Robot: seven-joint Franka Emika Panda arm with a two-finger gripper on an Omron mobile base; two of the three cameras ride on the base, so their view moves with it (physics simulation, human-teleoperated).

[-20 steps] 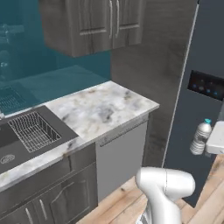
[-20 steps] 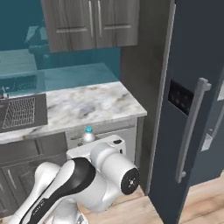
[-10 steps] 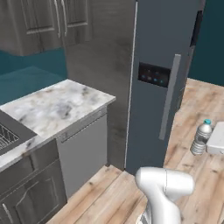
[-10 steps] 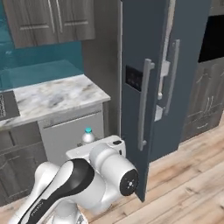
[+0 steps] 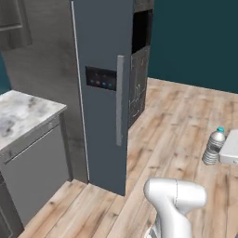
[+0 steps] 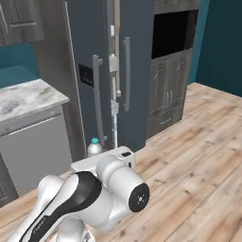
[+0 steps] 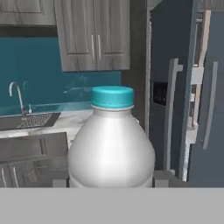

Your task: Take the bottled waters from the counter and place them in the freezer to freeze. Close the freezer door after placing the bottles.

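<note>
I hold one bottled water (image 7: pixel 111 144) upright between my fingers, its teal cap on top and its body looking milky white. The freezer (image 6: pixel 101 52) stands dark blue-grey, its freezer door (image 6: pixel 133 71) ajar beside the marble counter (image 6: pixel 26 97).

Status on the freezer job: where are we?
Done: one bottled water is off the counter, gripped in the jaws. In hand: carrying it toward the freezer, whose freezer door stands slightly ajar. Left: place it inside, fetch the second bottle, shut the door.

The freezer door (image 6: pixel 128 71) stands barely ajar (a narrow gap), blocking entry.
</note>
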